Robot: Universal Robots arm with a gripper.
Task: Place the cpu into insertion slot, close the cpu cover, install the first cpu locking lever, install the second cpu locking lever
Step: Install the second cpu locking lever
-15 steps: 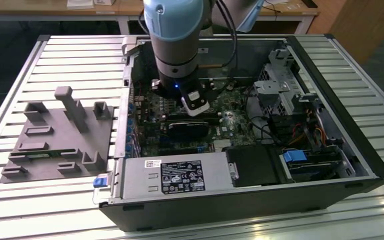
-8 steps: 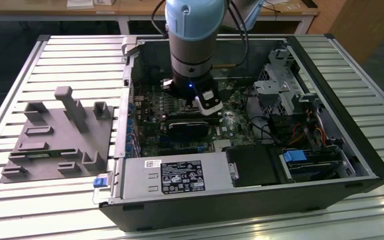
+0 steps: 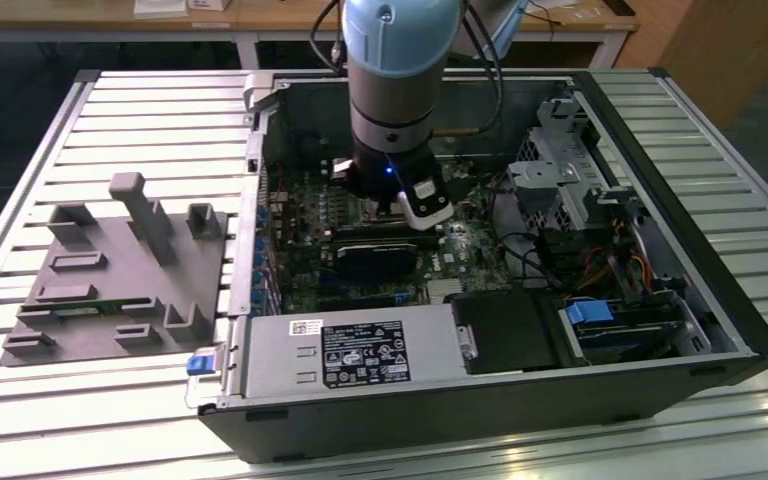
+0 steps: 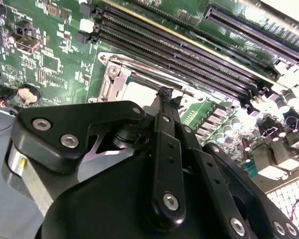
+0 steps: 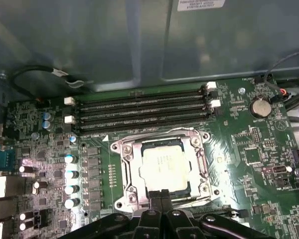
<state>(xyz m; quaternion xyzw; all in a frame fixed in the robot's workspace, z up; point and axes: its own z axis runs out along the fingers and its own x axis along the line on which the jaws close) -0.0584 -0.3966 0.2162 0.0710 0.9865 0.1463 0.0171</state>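
Exterior view's left: grey fixture block (image 3: 117,270) on the slatted table (image 3: 704,100), well apart from the work. Centre: open computer case (image 3: 491,410), arm reaching down into it over the motherboard. In the first wrist view: cpu (image 5: 163,167), pale top up, seated flat in the insertion slot (image 5: 138,169); cpu cover (image 5: 203,167) lying down around it as a silver frame, beside the long memory slots (image 5: 139,112). Gripper (image 5: 160,195) with fingers pinched together, nothing seen between them, tips at the cover's near edge. Whether touching, cannot tell; likewise the levers' latching. Judged step: securing the closed cover. Calls for contact on metal frame or lever wire only, never the chip's top; steady, gentle pressure, no sideways drag. Exterior view's right: drive cage (image 3: 558,170), clear of the arm.
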